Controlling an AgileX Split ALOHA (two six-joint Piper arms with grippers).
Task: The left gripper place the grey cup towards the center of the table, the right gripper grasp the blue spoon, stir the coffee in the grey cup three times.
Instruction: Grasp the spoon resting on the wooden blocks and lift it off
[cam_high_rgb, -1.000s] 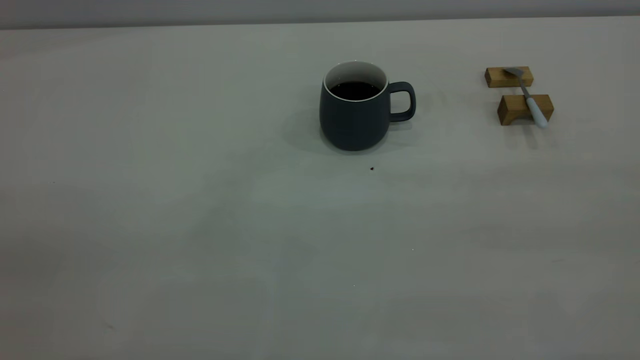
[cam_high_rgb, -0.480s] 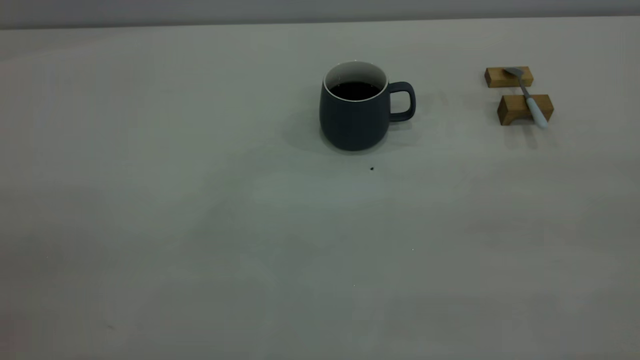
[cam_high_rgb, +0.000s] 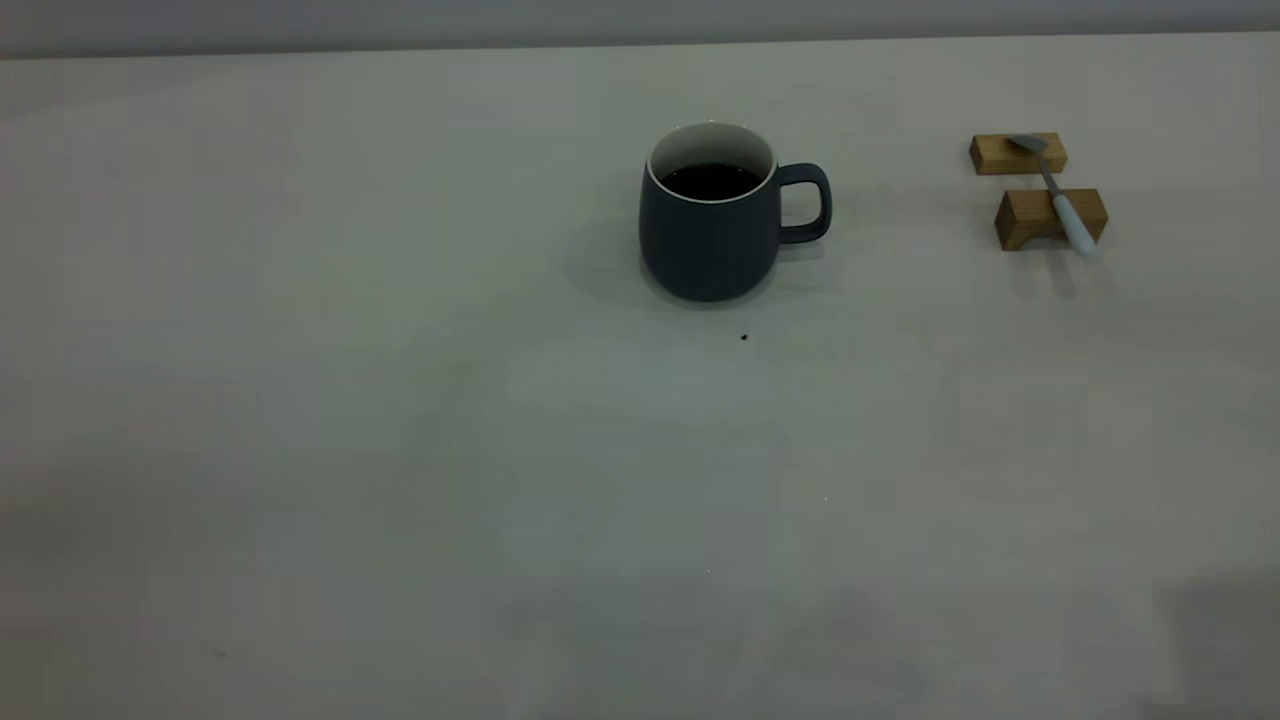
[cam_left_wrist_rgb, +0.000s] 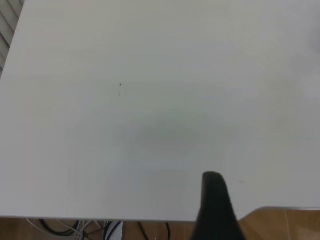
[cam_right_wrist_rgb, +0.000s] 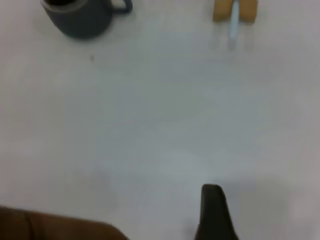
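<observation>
The rounded slate-grey cup (cam_high_rgb: 712, 220) with white inside and one loop handle is seen upright near the centre of the plain off-white surface (cam_high_rgb: 400, 450); near-black coffee (cam_high_rgb: 710, 181) lies flat within it; a tiny dark speck (cam_high_rgb: 743, 337) is noted just in front. The slim blue spoon (cam_high_rgb: 1060, 195) with grey metal bowl is laid across two tan wooden blocks (cam_high_rgb: 1040, 190), well apart from the cup on its handle side; it is untouched. Of the left gripper (cam_left_wrist_rgb: 216, 210) and the right gripper (cam_right_wrist_rgb: 215, 212) only one dark finger each is seen over bare surface; open or clenched cannot be told.

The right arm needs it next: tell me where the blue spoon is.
In the exterior view the blue spoon lies at the far right, bridging two wooden blocks, right of the grey cup.
</observation>
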